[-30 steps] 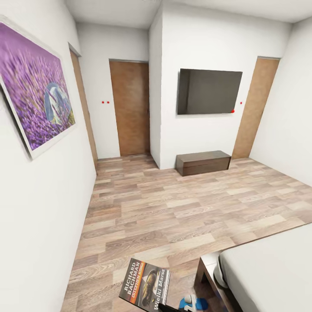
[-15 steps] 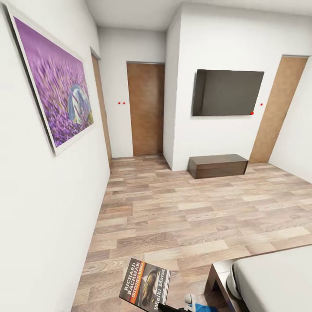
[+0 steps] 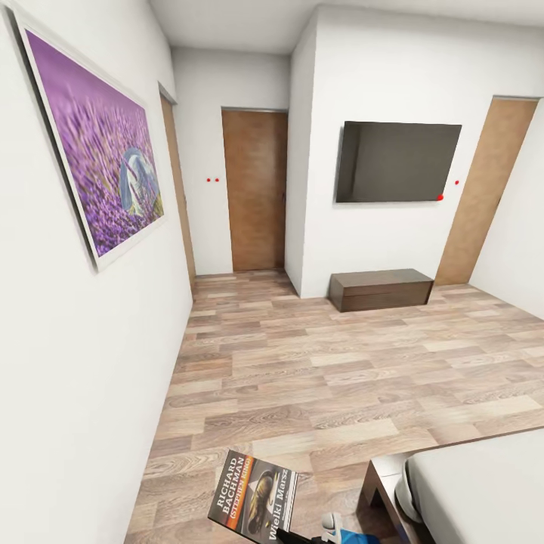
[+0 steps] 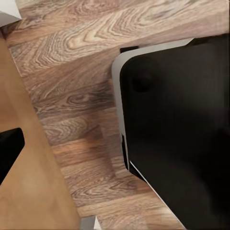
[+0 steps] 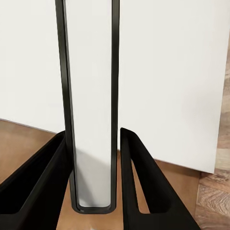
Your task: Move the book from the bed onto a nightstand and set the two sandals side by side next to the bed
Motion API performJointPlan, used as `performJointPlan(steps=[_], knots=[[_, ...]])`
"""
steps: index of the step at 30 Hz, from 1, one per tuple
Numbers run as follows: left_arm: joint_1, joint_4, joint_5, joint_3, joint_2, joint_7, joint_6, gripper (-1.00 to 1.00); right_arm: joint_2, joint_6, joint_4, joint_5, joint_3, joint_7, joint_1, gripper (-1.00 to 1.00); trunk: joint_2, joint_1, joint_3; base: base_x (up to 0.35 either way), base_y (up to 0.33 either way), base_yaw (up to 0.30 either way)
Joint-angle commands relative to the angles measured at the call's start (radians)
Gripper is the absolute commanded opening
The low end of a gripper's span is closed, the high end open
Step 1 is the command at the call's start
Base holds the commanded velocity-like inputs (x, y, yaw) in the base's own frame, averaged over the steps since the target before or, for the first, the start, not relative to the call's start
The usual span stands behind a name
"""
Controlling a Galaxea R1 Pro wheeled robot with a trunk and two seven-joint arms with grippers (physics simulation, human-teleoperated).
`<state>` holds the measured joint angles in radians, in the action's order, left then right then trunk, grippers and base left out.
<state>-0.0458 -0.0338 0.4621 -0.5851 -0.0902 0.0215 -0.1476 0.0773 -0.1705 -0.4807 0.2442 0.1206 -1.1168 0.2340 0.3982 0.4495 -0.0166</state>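
Note:
The book (image 3: 253,495), dark with an orange band and a car picture, hangs tilted above the floor at the head view's lower edge. In the right wrist view my right gripper (image 5: 92,136) is shut on it, a black finger pressing each side of the book's (image 5: 91,96) white page edge. Just right of the book a blue sandal (image 3: 353,536) lies on the floor beside the bed (image 3: 483,483), whose dark frame corner and pale mattress fill the lower right. One black fingertip (image 4: 9,148) of my left gripper shows over a smooth tan wooden surface. The nightstand is out of view.
A white wall with a lavender picture (image 3: 98,151) runs close along the left. Ahead lie open plank floor (image 3: 317,378), a low dark cabinet (image 3: 380,289) under a wall television (image 3: 397,162), and wooden doors (image 3: 255,189). A black robot part (image 4: 182,134) is near my left gripper.
The whole picture shifted right over the first half second, so the camera turned left; since then it has held still. The book keeps its place in the picture.

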Motion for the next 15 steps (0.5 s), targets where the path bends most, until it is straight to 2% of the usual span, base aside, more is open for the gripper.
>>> performJointPlan(steps=[1, 7, 15], knots=[[-0.001, 0.000, 0.011, -0.008, 0.005, 0.011, -0.002, 1.00, 0.001, -0.010, 0.000, 0.001, 0.005, -0.005, 0.001, -1.00, 0.002, 0.001, -0.002, 0.000, 0.000, 0.002], [-0.013, -0.001, 0.013, -0.009, 0.025, 0.079, 0.029, 1.00, 0.001, -0.010, -0.001, 0.001, 0.005, -0.005, 0.001, -1.00, 0.002, 0.001, -0.002, 0.000, 0.000, 0.000], [-0.049, -0.012, 0.015, -0.007, 0.032, 0.100, 0.058, 1.00, 0.000, -0.010, -0.001, 0.001, 0.006, -0.005, 0.001, -1.00, 0.002, 0.001, -0.002, 0.000, 0.000, 0.000]])
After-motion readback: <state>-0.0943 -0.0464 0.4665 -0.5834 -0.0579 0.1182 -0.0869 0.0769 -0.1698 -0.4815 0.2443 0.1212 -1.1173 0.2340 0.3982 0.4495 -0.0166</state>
